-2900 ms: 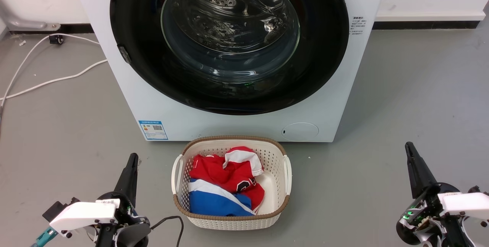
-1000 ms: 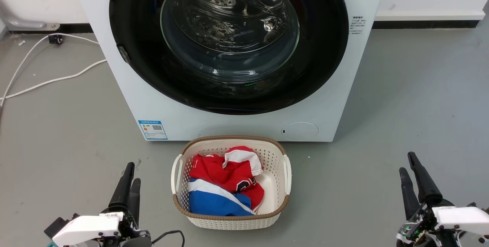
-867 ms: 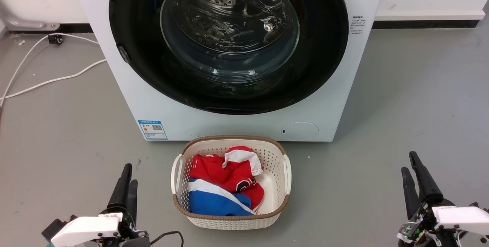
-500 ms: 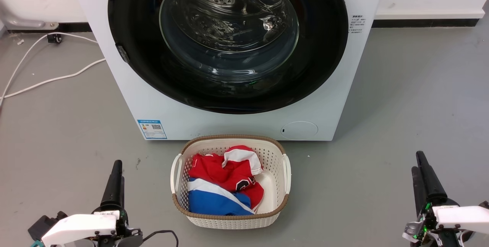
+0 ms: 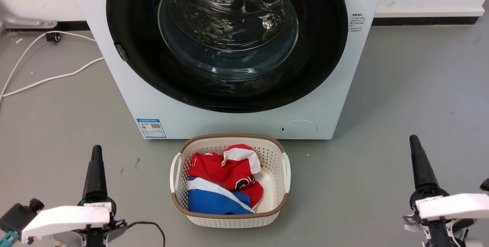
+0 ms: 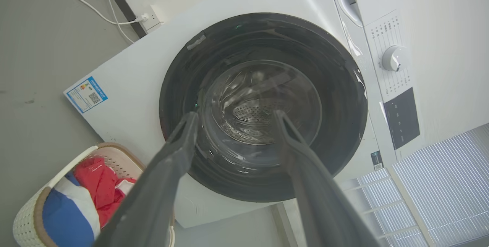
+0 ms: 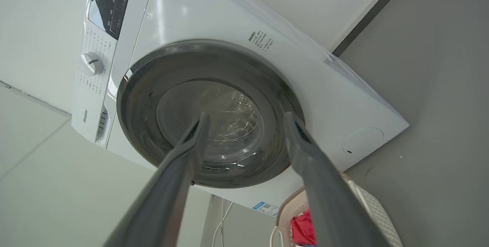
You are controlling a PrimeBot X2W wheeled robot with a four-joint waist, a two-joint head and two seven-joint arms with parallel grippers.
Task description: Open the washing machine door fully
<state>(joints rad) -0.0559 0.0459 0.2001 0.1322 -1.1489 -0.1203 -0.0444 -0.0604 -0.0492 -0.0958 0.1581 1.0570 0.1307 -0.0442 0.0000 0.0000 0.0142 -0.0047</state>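
Since half a second ago the left gripper (image 5: 95, 153) has slid out toward 10 o'clock, and the right gripper (image 5: 414, 146), at 5 o'clock, reaches a little higher. The washing machine (image 5: 126, 98) fills 12 o'clock, with the washing machine door (image 5: 323, 67) shut flat on its front. The laundry basket (image 5: 229, 137) stands at 6 o'clock of the door, so I think the arms keep aside. Both grippers hold nothing, with fingers apart in the wrist views, well apart from the door. The door's top is cut off, and whether the small grey piece (image 5: 121, 52) at 9 o'clock of its rim is the handle, I cannot tell.
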